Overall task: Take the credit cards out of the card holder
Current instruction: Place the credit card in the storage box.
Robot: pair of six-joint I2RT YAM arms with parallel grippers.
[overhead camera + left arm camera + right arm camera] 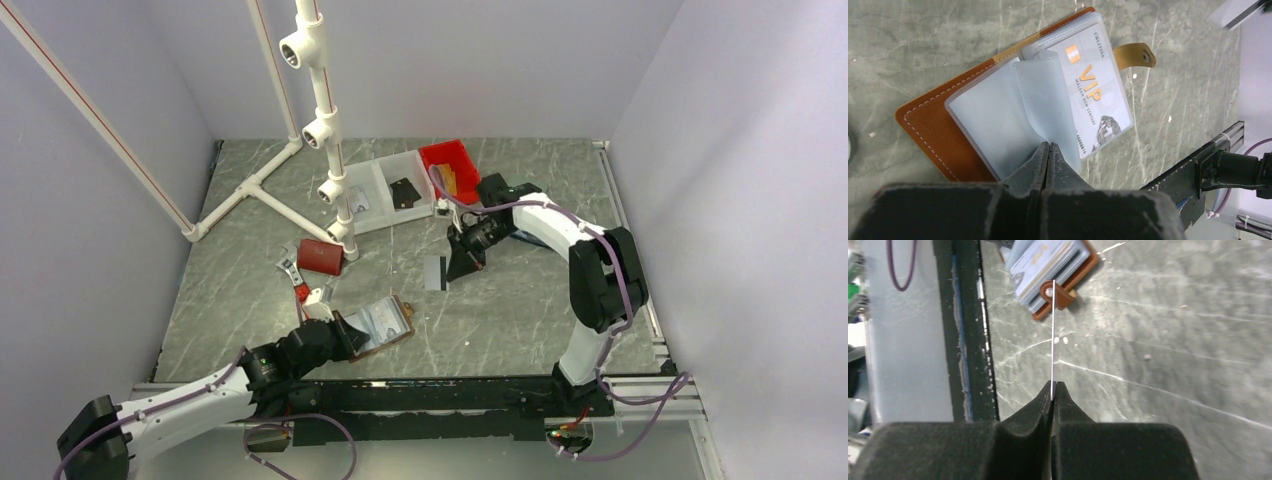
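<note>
The card holder [383,323] lies open near the table's front, brown leather with clear plastic sleeves. In the left wrist view [933,127] a pale VIP credit card [1095,95] sits in its right-hand sleeve, and one sleeve page curls up. My left gripper [1048,146] is shut, its tips pinching the edge of that clear sleeve. My right gripper [463,255] is shut on another credit card [435,272], held a little above the table's middle. That card shows edge-on in the right wrist view [1053,335], with the holder [1048,265] beyond it.
A dark red box [320,257] and a small red-and-white tool [293,277] lie left of the holder. White trays [385,195] and a red bin [450,165] stand at the back. A white pipe frame [318,120] rises at the back left. A black rail [450,395] runs along the near edge.
</note>
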